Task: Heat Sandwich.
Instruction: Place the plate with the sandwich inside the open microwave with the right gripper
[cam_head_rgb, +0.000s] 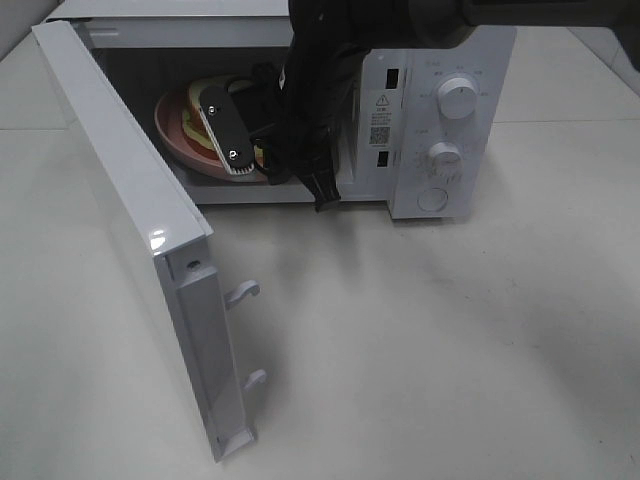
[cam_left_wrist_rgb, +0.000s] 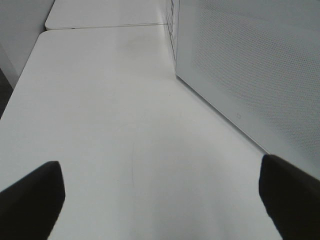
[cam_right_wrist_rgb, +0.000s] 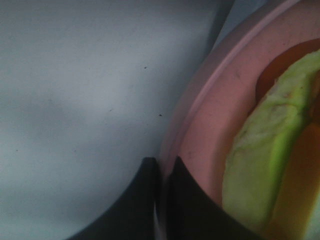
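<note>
While the white boxy microwave oven stands on the pale white tabletop with its white hinged door swung far out to the left, the black right arm reaches down into the dark cavity; the right hand is pinched narrow on the rim of the round pink plate, one black finger on either side of the edge; the plate sits inside the cavity, toward its left part; on it lies the sandwich, tan-crusted bread with pale green leafy filling, smaller than the plate; two white round dials stand one above the other on the oven's front panel; the left hand hovers low over bare tabletop, its black fingers spread wide and holding nothing, just beside a white dotted panel of the oven.
</note>
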